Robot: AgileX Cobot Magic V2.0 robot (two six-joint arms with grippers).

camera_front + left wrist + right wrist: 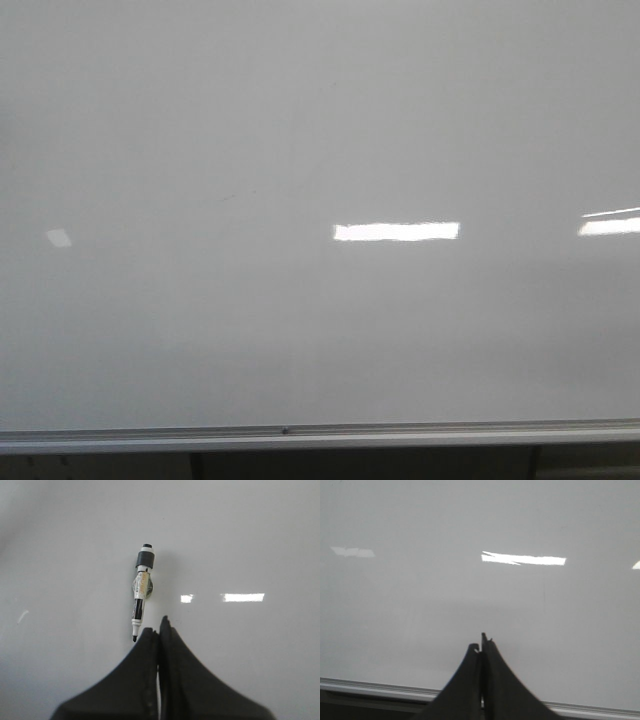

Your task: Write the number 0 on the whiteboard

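The whiteboard [300, 120] fills the front view, glossy and pale grey, and no number 0 shows on it. Neither gripper appears in the front view. In the left wrist view a black-and-white marker [140, 592] rests against the whiteboard [250, 540], its bare black tip pointing toward my fingers and its cap on the far end. My left gripper [159, 626] is shut on nothing, with the marker tip just beside one fingertip. My right gripper [481, 644] is also shut and empty, facing the whiteboard [420, 605] just above its rail.
A silver bottom rail [300, 433] runs along the board's lower edge and appears again as the rail [370, 687] in the right wrist view. Bright rectangular light reflections [396, 231] lie on the board. A faint grey smudge [235, 196] marks the middle left.
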